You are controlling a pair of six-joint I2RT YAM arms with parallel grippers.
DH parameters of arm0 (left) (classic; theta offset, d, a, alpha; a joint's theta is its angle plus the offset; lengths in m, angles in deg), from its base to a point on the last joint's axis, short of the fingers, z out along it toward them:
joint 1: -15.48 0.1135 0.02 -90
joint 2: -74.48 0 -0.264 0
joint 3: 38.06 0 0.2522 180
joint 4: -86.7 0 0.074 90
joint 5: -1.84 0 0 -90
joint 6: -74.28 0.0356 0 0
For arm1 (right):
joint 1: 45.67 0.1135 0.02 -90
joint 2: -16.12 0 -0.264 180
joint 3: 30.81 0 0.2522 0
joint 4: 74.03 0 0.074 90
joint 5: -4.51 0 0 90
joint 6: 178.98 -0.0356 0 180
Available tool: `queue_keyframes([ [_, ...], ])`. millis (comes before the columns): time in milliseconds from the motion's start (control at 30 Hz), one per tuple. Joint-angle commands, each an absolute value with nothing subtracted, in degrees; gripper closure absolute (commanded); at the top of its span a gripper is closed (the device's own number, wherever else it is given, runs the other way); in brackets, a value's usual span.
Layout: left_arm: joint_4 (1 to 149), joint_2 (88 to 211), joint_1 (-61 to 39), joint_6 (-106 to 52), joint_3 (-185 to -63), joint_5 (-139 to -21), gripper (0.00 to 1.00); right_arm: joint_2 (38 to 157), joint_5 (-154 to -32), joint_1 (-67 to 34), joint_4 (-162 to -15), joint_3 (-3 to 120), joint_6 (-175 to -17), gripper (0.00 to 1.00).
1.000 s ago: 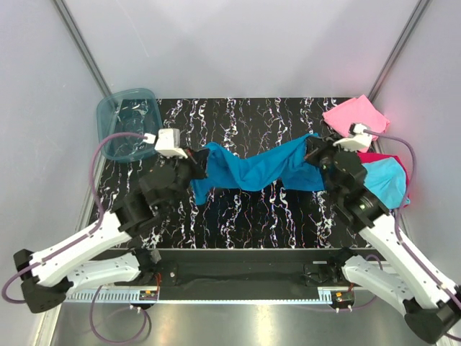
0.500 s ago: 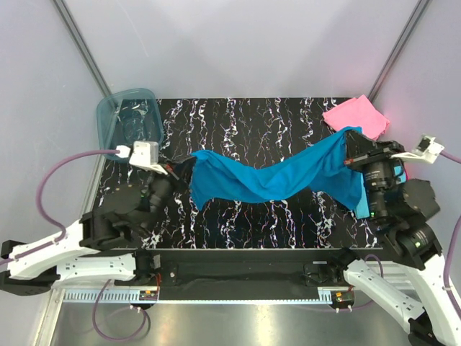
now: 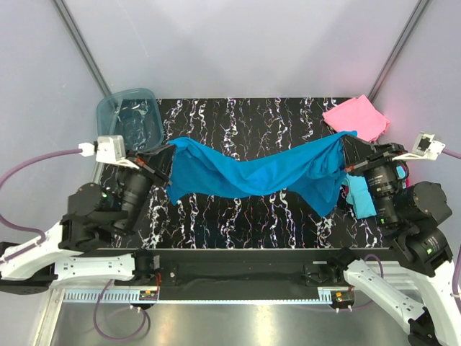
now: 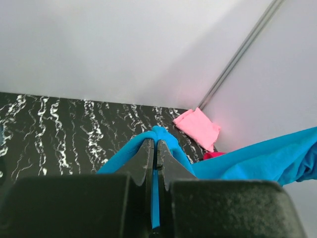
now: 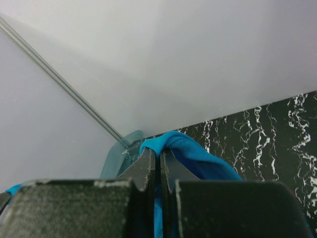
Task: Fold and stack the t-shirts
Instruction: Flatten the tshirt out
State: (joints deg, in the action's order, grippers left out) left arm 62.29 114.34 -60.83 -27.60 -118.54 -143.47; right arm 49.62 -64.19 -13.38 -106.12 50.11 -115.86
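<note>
The black, white-veined marble-look bench [image 3: 238, 223] fills the floor of a plain enclosure with pale grey walls and a thin metal rail running up each back corner. It looks flat, smooth and fairly slick.

Strung across it, lifted, is the large teal-blue t-shirt [image 3: 252, 176]. It hangs like a hammock between the two arms, sagging in the middle, with a bunched flap dropping low near the right end. I cannot tell whether that flap touches the bench.

At the far left corner sits a translucent blue plastic tub [image 3: 128, 119]. At the far right corner lies a pink t-shirt folded into a square [image 3: 355, 117]. A scrap of lighter cyan cloth [image 3: 362, 200] shows beside the right arm.

The left hand [image 4: 154, 146] is pinched tight on one top edge of the teal shirt. The right hand [image 5: 159, 153] is pinched just as tight on the other.

Each hand seems to hold only a thin fold. A sharp pull outward could slip an edge free and drop the shirt in a heap. Laid down while this slack, the cloth could crease or double under itself on the slick top, and the trailing flap could drag the pile by the right arm.
</note>
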Motion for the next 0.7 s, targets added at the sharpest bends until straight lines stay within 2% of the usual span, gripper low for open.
queue_keyframes([
  [0, 63.7, 115.0, -61.1, -29.3, -114.5, -147.7, 1.0, 47.7, -64.5, -13.6, -107.7, 49.7, -117.6, 1.0],
  [200, 64.0, 113.0, -61.4, -29.8, -111.9, -145.7, 1.0, 45.3, -67.0, -13.6, -110.2, 51.4, -116.5, 1.0],
  [500, 70.0, 108.9, -62.6, -23.2, -109.6, -123.8, 1.0, 38.2, -75.0, -13.6, -112.0, 48.6, -114.8, 1.0],
  [667, 70.0, 107.3, -63.2, -25.5, -107.4, -124.1, 1.0, 36.3, -78.4, -13.6, -116.0, 46.9, -117.6, 1.0],
])
